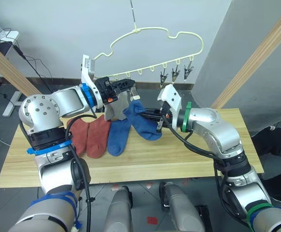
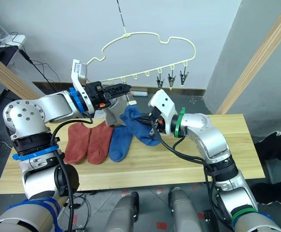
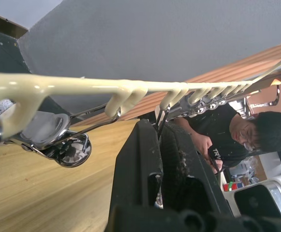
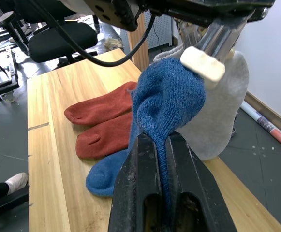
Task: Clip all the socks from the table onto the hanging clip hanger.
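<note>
Socks are the business of the head views: two rust-red socks [image 1: 92, 137] and one blue sock [image 1: 118, 137] lie side by side on the counter [image 1: 217, 159], not yet lifted. A second blue sock [image 1: 141, 121] is raised above the wood, clenched in the right gripper [image 1: 158, 121], so that its open end reaches toward the clips. A grey sock [image 1: 115, 112] already hangs just behind it from the lower edge of the hanger [image 1: 155, 36], which dangles by its thin hook in front of the wall. The left gripper [image 1: 129, 86] is up at that same spot on the hanger, seemingly working or steadying a clip so the blue sock can be fed in; three spare clips [image 1: 176, 73] hang free further along toward the robot's right.

From the left wrist, the pale hanger bar [image 3: 72, 87] with its loops runs across close ahead, and the black fingers [image 3: 145, 174] stand pressed together right under it, apparently pinching something thin that cannot be made out. A person sits in the background.

From the right wrist, the fingers [image 4: 140, 193] grip a fold of the blue sock, which stands up against the grey one, its top meeting a cream-tipped clip [image 4: 203, 63]. The remaining socks lie on the counter beyond.
</note>
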